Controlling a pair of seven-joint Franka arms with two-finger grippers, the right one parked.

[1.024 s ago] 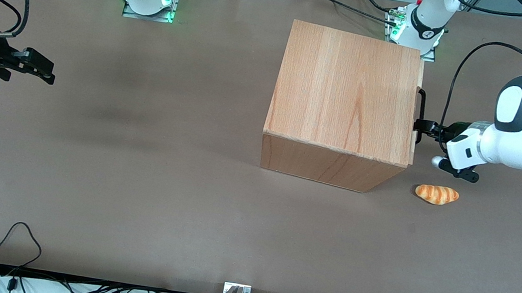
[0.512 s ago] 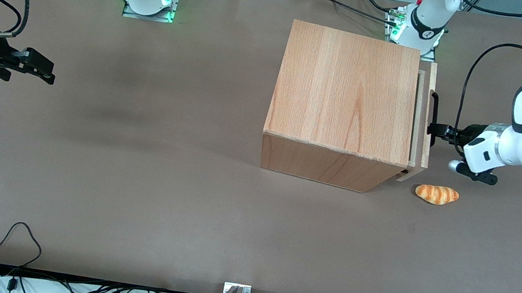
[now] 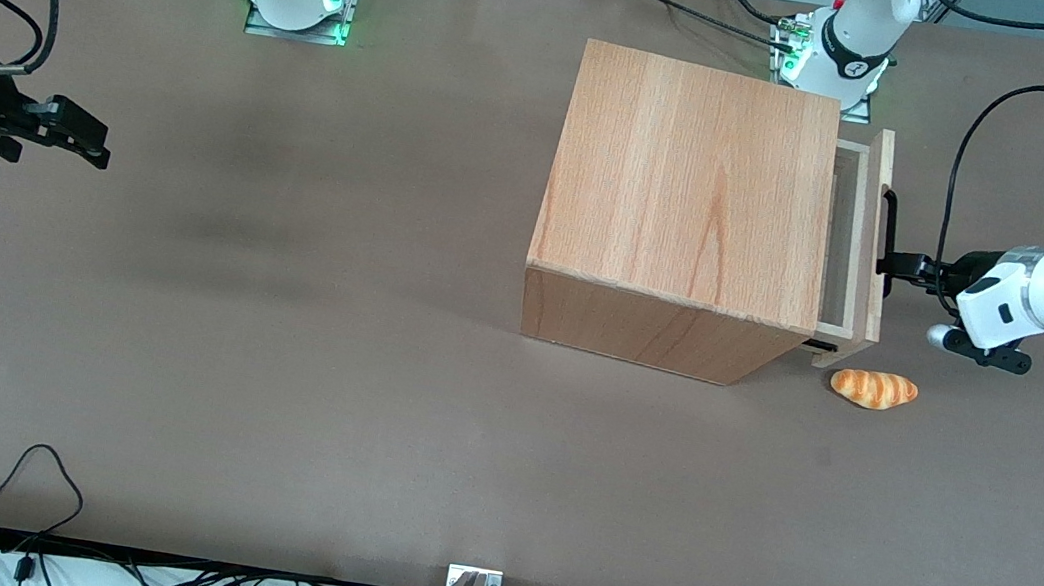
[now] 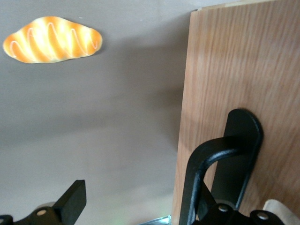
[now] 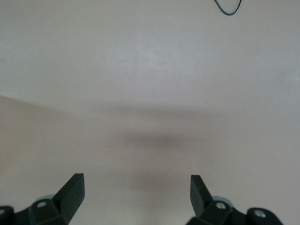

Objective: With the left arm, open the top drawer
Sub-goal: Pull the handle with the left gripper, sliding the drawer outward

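Observation:
The top drawer [image 3: 883, 169] stands pulled a short way out of the wooden cabinet [image 3: 688, 184], toward the working arm's end of the table, and a strip of its pale interior [image 3: 844, 245] shows. A slim black bar handle [image 3: 885, 230] runs along its front panel [image 4: 234, 70]. My left arm's gripper [image 3: 894, 264] is at the handle [image 4: 206, 164] and is open. One finger [image 4: 204, 199] is hooked under the bar and the other finger [image 4: 72, 201] is out over the table. Nothing is clamped between them.
A striped bread roll [image 3: 874, 388] [image 4: 51, 40] lies on the brown table close to the drawer's front corner, nearer to the front camera than my gripper. The left arm's base [image 3: 840, 58] stands just past the cabinet's back edge.
The drawer has slid out of the cabinet from shut to partly open. My gripper moved with the handle toward the working arm's end of the table.

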